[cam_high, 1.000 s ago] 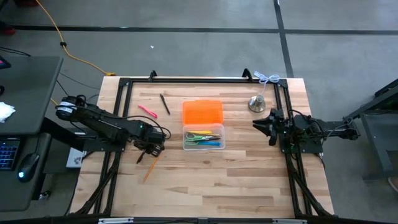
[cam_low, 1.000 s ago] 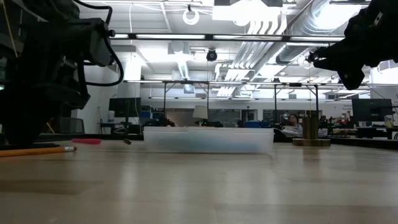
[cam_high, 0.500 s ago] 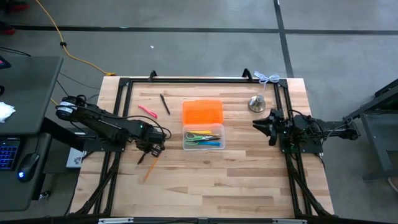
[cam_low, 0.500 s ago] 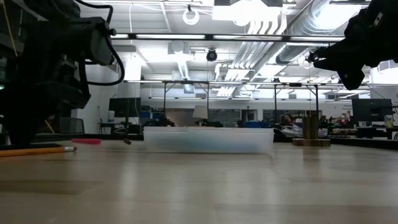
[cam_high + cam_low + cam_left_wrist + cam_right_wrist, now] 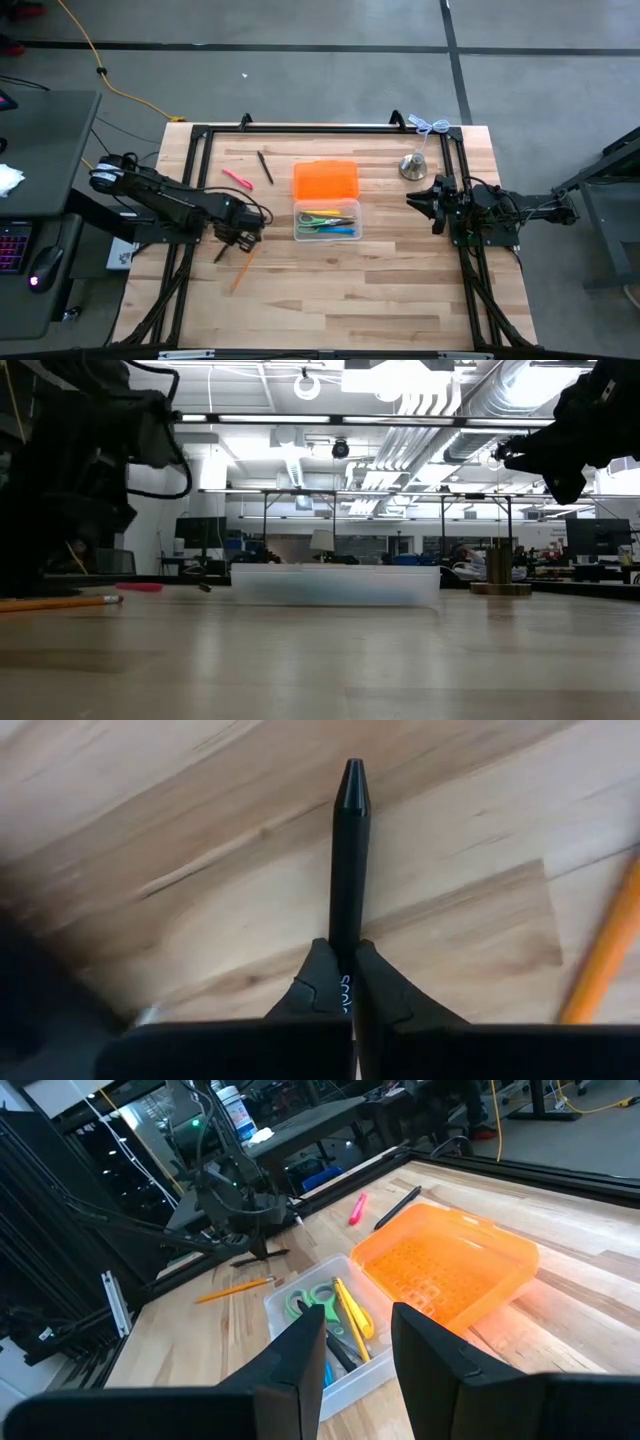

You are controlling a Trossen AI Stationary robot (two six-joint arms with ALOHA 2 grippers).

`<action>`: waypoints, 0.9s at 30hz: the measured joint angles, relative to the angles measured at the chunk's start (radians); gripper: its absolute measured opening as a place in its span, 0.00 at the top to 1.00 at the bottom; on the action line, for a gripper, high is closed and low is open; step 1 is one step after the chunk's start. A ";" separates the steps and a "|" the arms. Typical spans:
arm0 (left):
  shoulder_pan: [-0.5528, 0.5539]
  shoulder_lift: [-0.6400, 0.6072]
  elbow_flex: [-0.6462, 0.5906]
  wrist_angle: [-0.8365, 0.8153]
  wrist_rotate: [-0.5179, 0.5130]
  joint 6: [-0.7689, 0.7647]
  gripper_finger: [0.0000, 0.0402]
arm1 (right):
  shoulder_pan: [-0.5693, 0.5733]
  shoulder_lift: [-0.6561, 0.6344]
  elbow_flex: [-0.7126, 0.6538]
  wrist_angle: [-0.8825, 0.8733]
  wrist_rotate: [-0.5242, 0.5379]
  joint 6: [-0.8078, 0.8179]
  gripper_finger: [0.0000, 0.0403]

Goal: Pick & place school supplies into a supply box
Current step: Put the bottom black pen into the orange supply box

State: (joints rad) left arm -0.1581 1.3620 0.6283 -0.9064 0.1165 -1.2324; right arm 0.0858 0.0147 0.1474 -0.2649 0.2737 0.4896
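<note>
While your left gripper (image 5: 345,982) sat low over the bench (image 5: 340,290) on the left side, its jaws were pinched tight on a black pen (image 5: 349,870), which stuck straight out past the fingertips (image 5: 318,975) with its tip over the wood. Just beside that grip lay a wooden-yellow pencil (image 5: 241,270), flat on the bench and apart from the pen.

You had the supply box (image 5: 326,222) near the middle of the bench, its orange lid (image 5: 325,181) thrown open and lying flat on the far side. Inside the clear tray you could see the green-handled scissors (image 5: 308,1297), a yellow pen (image 5: 350,1318) and a blue one (image 5: 342,231).

Two supplies were on the bench beyond the left arm: a pink pen (image 5: 237,178) and a second black pen (image 5: 265,167), near each other but not touching, both to the left of the lid.

Your right gripper (image 5: 352,1342) hung above the right edge of the bench, pointing toward the box, jaws parted and holding nothing. A silver bell-shaped object (image 5: 413,165) stood on the bench just beyond it, near the far right corner.
</note>
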 joint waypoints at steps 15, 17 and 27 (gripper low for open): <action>0.000 -0.009 0.339 -0.337 -0.057 0.115 0.94 | 0.000 0.001 0.000 -0.026 0.007 -0.001 0.77; 0.000 -0.010 0.394 -0.372 -0.085 0.130 0.95 | 0.000 0.001 0.000 -0.026 0.006 -0.001 0.77; 0.000 -0.011 0.594 -0.526 -0.182 0.155 0.95 | 0.000 0.001 0.000 -0.026 0.007 -0.001 0.77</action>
State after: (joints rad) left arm -0.1577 1.3510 1.2227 -1.4327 -0.0652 -1.0777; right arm 0.0857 0.0158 0.1474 -0.2914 0.2805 0.4889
